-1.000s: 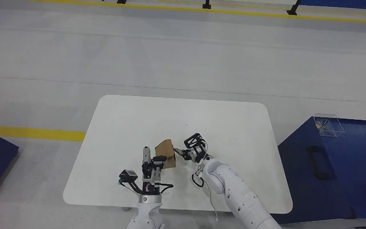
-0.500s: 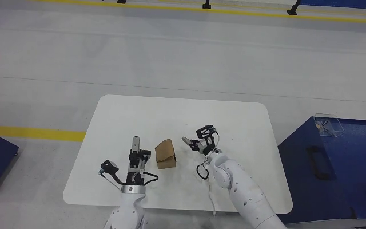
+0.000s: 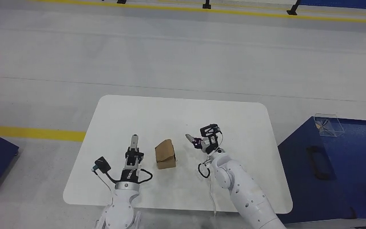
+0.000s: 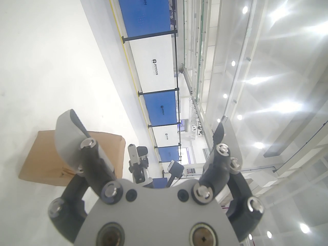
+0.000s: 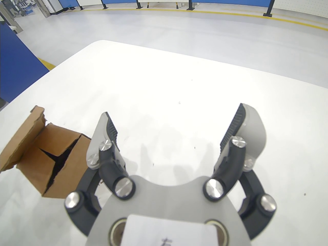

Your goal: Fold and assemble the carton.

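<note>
Here, your left gripper (image 3: 133, 143) and right gripper (image 3: 200, 135) flanked the carton (image 3: 165, 154) at lower centre of the table (image 3: 240, 114), both claws spread apart, neither touching it.

Your carton (image 5: 51, 160) is brown matt cardboard, rough and fibrous along its cut edges, and it sits on a table (image 5: 164, 83) with a smooth white top. On the right gripper (image 5: 174, 115) you see 2 smooth grey plastic-looking fingers (image 5: 253, 129) faced with black ribbed pads (image 5: 230, 125), matt black links and shiny metal screws (image 5: 214, 188). The left gripper (image 4: 143, 124) has the same finish.
</note>
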`<state>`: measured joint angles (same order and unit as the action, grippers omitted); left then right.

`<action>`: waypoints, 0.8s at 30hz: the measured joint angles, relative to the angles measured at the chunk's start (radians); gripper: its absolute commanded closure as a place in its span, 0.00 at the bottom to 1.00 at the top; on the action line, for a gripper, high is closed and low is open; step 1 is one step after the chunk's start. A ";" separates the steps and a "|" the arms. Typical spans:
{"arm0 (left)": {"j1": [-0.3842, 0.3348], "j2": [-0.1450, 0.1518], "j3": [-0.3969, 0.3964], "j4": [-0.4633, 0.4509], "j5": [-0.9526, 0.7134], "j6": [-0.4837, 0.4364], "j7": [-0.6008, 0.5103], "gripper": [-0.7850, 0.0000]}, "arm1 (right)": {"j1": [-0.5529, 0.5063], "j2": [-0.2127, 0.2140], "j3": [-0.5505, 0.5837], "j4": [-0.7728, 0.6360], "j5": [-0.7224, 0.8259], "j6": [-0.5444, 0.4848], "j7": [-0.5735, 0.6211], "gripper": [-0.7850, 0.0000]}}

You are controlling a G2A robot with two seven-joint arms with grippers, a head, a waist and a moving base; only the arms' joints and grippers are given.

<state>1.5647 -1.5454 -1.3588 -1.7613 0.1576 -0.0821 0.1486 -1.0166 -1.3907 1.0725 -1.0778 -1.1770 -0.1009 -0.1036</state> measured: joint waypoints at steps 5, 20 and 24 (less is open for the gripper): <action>-0.046 0.014 -0.028 -0.023 0.120 0.135 -0.058 0.00 | -0.041 -0.010 0.013 -0.073 0.099 0.035 -0.015 0.00; -0.297 0.108 -0.207 0.021 0.377 0.494 -1.194 0.00 | -0.050 -0.036 -0.052 -0.102 0.141 0.093 0.106 0.00; -0.290 0.107 -0.202 0.023 0.371 0.485 -1.186 0.00 | -0.052 -0.036 -0.052 -0.104 0.138 0.091 0.107 0.00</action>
<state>1.2745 -1.4380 -1.5608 -1.7380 0.5286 0.4027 -1.0378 -1.0689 -1.4265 1.0203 -1.1816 -1.0388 -0.0101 0.0038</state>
